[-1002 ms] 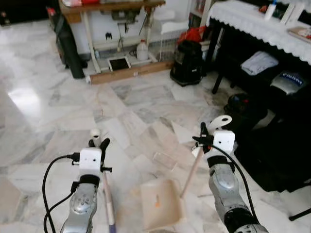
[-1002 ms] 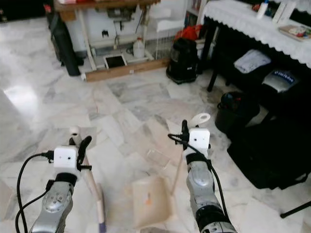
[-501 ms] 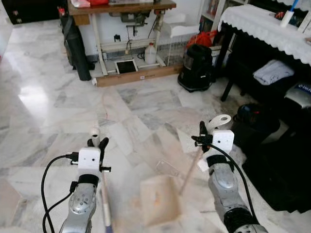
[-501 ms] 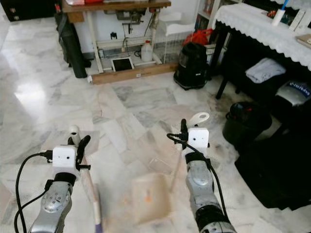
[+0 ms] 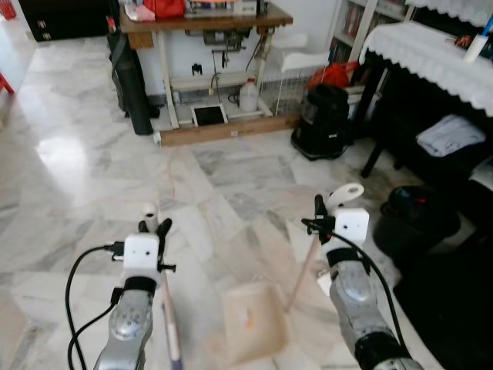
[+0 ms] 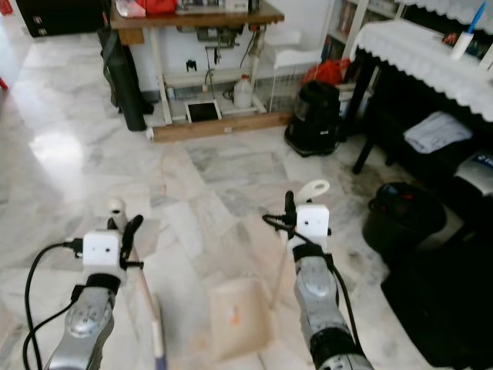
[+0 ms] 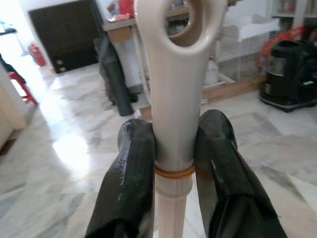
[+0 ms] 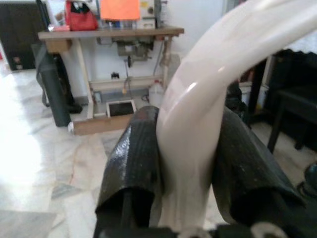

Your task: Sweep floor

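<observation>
1. Since a second ago the whole scene has slid: the wooden worktop and black vacuum sit lower in the picture and more of the far room shows, so the camera has turned or lifted; both arms keep the same grips, and the dustpan looks to lie in much the same place before the robot.
2. Nearest, the left gripper [image 7: 171, 163] has its jaws clenched on the cream broom handle [image 7: 173, 99], just under the handle's hanging loop; an orange band rings the handle between the black fingers [image 7: 131, 173].
3. In the head view the broom's shaft [image 5: 169, 324] runs down from the left gripper toward the floor, with a purple part at its low end.
4. The right gripper [image 8: 185, 168] has its jaws clenched on the curved cream dustpan handle [image 8: 208, 89].
5. Its thin pole slants down to the beige dustpan [image 5: 253, 322], which rests on the marble floor [image 5: 77, 169] between the two arms, a small orange scrap [image 5: 247, 324] lying in it.
6. Farther off, a black bin [image 5: 416, 220] stands to the right.
7. Beyond, a black vacuum [image 5: 322, 123] stands beside the white-clothed table [image 5: 431, 58].
8. At the back, the wooden worktop [image 5: 200, 19] stands with a white jug [image 5: 248, 96] under it.
</observation>
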### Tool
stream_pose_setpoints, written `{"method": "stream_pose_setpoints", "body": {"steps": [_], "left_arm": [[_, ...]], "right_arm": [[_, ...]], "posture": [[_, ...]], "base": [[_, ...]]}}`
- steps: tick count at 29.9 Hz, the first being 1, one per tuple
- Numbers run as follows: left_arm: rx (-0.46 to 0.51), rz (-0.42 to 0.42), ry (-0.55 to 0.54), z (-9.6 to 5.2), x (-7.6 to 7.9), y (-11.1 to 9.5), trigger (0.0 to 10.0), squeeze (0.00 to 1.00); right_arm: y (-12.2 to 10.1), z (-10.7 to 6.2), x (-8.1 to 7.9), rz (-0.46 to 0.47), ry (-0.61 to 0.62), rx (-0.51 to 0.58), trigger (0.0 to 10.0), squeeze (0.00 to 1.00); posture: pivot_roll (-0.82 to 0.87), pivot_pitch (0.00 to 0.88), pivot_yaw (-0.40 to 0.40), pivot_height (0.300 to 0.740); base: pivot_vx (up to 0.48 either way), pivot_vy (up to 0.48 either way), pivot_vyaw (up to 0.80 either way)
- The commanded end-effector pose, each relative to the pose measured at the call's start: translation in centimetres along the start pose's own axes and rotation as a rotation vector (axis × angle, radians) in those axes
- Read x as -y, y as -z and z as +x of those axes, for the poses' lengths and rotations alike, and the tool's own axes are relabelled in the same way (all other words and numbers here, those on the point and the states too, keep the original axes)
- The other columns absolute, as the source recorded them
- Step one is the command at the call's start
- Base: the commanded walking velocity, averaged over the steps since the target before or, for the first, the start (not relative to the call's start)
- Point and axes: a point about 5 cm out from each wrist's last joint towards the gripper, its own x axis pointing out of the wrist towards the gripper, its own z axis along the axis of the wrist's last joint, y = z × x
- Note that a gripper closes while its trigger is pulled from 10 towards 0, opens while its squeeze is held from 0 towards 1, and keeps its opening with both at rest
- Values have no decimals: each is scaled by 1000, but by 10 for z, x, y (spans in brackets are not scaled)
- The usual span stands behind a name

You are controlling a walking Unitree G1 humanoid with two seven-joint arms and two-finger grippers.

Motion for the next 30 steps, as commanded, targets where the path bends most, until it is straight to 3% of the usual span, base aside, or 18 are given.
{"method": "stream_pose_setpoints", "body": {"steps": [1, 20, 30], "left_arm": [[35, 26, -29, 2, -11, -6, 10000, 0], [35, 28, -36, 2, -13, -6, 10000, 0], [35, 30, -36, 1, -13, -7, 10000, 0]], "right_arm": [[-14, 8, -3, -12, -15, 65, 10000, 0], [-13, 10, -2, 33, 9, 46, 10000, 0], [-12, 9, -2, 39, 8, 41, 10000, 0]], "posture": [[90, 1, -25, 740], [94, 14, -24, 740], [95, 18, -22, 740]], "base": [[296, 0, 581], [296, 0, 0], [297, 0, -800]]}}
